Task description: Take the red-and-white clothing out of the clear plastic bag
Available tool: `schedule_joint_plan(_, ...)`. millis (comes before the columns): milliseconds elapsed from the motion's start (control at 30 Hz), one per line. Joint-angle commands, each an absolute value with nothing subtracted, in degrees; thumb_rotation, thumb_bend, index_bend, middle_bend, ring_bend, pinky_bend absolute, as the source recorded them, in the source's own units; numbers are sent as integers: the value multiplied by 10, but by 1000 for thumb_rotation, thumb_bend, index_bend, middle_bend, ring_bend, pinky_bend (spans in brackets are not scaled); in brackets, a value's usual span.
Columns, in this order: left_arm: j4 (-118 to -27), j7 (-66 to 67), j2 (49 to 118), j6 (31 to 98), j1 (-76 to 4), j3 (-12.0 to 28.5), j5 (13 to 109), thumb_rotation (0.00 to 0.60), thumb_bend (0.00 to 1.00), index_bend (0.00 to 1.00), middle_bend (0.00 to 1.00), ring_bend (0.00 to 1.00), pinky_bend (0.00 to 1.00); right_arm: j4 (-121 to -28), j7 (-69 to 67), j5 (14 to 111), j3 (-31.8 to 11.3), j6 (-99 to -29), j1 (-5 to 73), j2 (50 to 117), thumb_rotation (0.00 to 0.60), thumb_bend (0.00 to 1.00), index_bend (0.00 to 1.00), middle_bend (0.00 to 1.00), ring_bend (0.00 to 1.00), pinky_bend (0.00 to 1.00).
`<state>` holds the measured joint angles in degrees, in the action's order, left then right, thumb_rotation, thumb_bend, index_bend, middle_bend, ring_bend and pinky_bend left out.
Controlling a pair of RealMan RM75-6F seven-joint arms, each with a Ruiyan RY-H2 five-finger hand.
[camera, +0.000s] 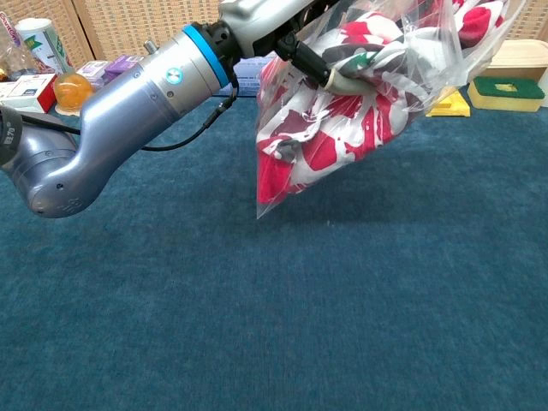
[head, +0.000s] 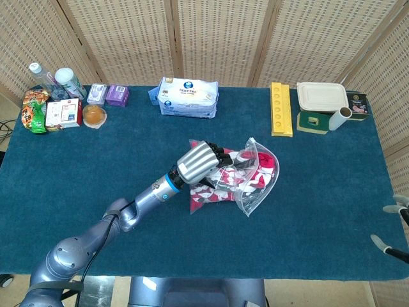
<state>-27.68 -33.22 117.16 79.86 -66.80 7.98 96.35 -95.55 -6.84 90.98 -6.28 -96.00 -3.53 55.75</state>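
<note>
The left hand (head: 199, 162) grips the clear plastic bag (camera: 377, 94) aloft above mid-table, red-and-white clothing (camera: 342, 120) sagging inside. Soft, light, slippery film; best pinched at its far-right mouth.

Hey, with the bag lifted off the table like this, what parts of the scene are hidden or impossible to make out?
- Left hand: the chest view's top edge cuts it off.
- Plastic bag: top cropped in the chest view.
- Clothing: bunched inside, so the kind of garment is unclear.
- Right hand: only a sliver at the head view's right edge.
</note>
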Motion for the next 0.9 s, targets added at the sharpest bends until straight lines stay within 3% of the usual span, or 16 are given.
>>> schedule_joint_plan(33,-246,-356,1192,818,-660,69,971,600,158,825,707,697,759,-971,-74,927,-72,-961,-20,541,542,78,365,279,321,326)
schedule_joint_plan(500,-211,-356,1219,811,-672,51,972,600,152,825,708,697,751,-1058,-103,999,-73,-873,66,485,542,76,365,282,344,343)
schedule_joint_plan(900,-187,-333,1250,783,-706,45,967,600,145,825,707,697,747,-1144,-191,980,-72,-702,176,424,542,72,373,282,325,326)
